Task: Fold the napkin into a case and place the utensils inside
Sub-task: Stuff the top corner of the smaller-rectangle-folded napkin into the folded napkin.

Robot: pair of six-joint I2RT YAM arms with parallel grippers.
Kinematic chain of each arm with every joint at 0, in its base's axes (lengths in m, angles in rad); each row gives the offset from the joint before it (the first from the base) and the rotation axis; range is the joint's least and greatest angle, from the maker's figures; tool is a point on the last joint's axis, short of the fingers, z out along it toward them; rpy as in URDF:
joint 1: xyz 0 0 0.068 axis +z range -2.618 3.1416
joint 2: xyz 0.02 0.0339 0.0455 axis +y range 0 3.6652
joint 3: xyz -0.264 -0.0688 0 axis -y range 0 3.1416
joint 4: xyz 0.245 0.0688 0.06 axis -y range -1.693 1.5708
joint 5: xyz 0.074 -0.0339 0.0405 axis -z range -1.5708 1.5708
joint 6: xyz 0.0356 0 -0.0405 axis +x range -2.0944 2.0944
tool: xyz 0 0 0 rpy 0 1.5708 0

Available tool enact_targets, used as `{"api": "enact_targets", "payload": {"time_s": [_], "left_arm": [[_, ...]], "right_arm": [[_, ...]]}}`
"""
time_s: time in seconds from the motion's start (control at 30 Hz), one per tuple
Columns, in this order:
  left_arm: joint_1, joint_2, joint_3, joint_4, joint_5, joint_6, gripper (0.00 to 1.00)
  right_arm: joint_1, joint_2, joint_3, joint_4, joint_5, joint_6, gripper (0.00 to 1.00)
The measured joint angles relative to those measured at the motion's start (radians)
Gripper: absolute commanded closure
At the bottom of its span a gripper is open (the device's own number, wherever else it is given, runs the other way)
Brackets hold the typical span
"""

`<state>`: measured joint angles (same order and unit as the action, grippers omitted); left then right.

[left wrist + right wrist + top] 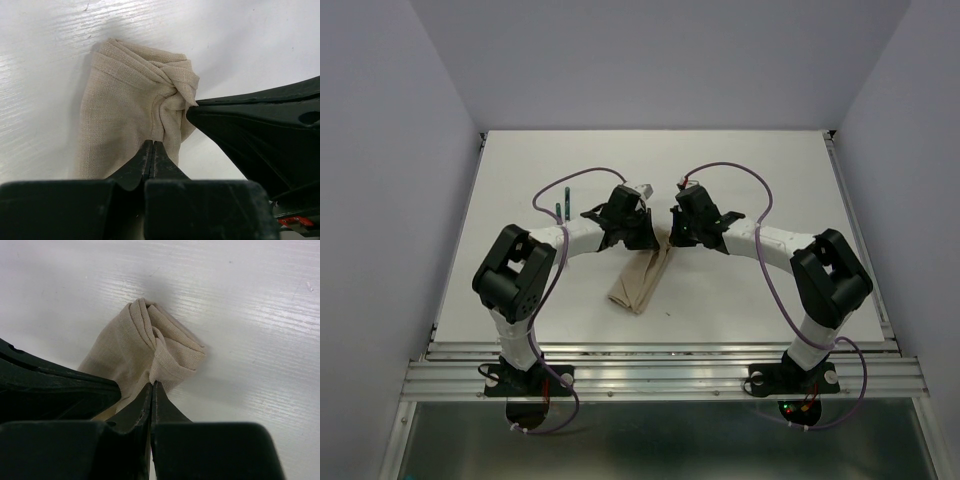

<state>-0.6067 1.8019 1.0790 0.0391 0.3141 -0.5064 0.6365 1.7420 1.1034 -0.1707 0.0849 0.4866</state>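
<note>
Pinching the far end of the folded napkin [638,282], the left gripper [152,146] and right gripper [151,386] are both clamped tight on bunched cloth, tips close together. The napkin lies as a narrow strip on the table [750,170] between the arms. The utensils [560,209] lie well apart to the left, outside the cloth.

We judge this a robotics test cell in a laboratory, not a home. A bare white table [750,290] is closed in on its left, right and far sides by plain pale walls [380,150]. An aluminium rail [660,372] runs along the table's near edge. The left arm [520,275] and right arm [825,275] are bolted there, and purple cables [732,166] loop above the table. Small lights [788,407] below the table's near right corner appear lit. The folded napkin [638,285] at the table's centre is a domestic item.
</note>
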Motion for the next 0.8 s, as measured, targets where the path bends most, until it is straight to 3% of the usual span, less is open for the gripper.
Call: {"api": "enact_targets", "payload": {"time_s": [0.8], "left_arm": [[-0.028, 0.116, 0.008, 0.118, 0.094, -0.052, 1.00]], "right_arm": [[0.000, 0.000, 0.000, -0.002, -0.038, -0.001, 0.99]]}}
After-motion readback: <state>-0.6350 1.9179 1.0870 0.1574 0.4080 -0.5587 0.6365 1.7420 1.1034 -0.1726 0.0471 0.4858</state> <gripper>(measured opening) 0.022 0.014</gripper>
